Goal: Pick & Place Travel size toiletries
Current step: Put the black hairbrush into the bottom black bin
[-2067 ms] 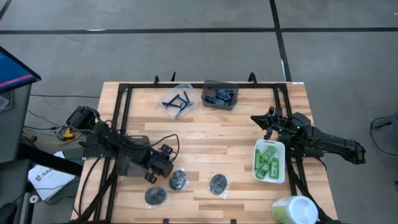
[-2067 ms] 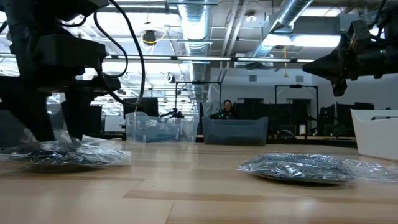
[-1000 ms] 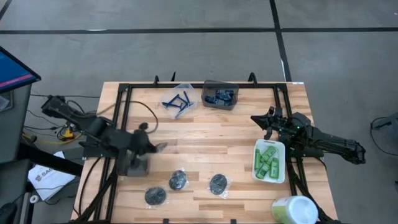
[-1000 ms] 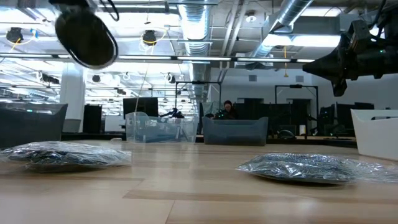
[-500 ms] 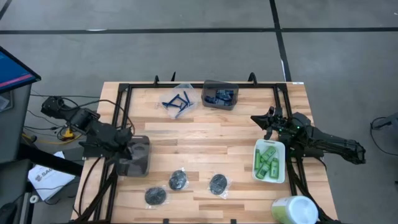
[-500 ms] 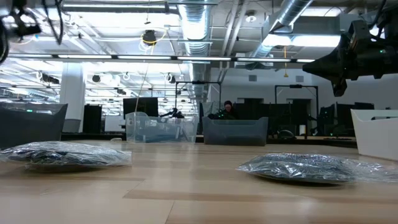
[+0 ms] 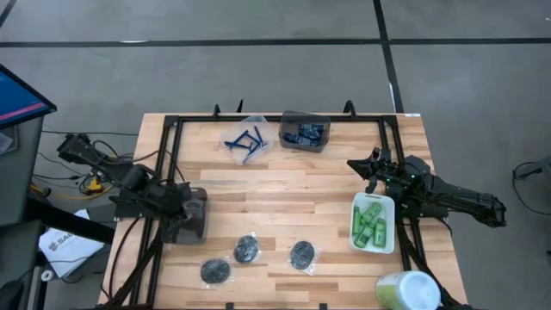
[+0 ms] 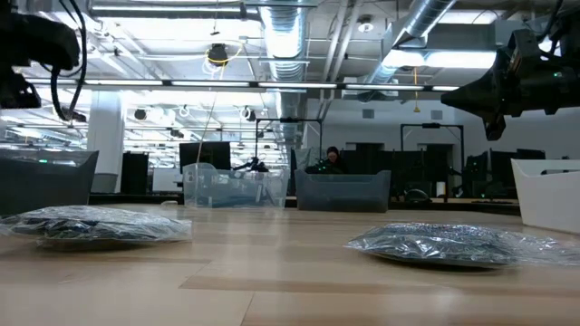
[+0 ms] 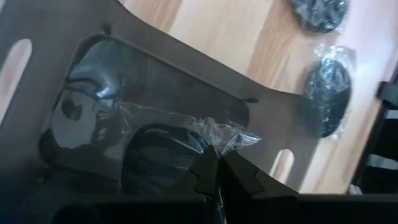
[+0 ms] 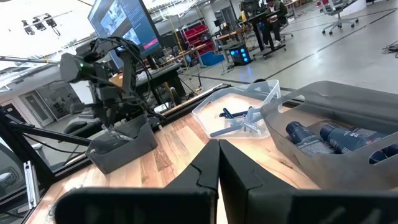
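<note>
While a wrapped dark disc hangs pinched by its clear wrap between the left gripper's clenched fingers, it sits inside the grey bin at the table's left edge; this looks like the placing step, so the next move calls for letting go and lifting clear; three more discs lie nearby; the right gripper waits clenched and empty above the white tray.

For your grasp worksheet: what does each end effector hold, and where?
Left end effector pinches a wrapped disc's clear wrap over the grey bin; right end effector holds nothing.
</note>
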Controlling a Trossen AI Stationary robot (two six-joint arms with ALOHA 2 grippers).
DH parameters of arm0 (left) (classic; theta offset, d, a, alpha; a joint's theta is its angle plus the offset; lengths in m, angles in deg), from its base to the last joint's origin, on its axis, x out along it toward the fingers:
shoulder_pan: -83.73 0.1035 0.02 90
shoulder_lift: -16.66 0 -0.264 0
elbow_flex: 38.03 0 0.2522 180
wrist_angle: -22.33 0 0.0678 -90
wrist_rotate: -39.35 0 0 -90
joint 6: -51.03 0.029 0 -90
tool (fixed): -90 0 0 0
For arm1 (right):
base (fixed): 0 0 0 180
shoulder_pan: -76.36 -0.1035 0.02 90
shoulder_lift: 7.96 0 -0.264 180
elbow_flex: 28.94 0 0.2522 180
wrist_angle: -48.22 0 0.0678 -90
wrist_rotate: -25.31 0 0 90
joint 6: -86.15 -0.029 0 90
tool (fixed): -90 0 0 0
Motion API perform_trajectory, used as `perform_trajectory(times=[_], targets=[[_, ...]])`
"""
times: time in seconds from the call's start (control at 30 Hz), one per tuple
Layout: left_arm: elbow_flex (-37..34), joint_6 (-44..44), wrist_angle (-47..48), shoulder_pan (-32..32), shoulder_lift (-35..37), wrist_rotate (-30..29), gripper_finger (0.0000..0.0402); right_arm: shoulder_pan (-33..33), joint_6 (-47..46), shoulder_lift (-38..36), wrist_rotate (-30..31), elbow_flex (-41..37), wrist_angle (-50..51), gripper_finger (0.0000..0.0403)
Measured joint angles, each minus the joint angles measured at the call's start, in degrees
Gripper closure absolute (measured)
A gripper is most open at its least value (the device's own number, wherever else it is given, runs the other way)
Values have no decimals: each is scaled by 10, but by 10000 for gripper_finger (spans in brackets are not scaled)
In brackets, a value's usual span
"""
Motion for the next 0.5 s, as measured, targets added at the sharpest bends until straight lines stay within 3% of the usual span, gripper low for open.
perform_trajectory(times=[0.27,0.5], targets=[[-9,78,-23,0,-36,5,376,0,0,0,0,0,0,403],[-9,122,-74,0,-42,28,257,0,0,0,0,0,0,403]])
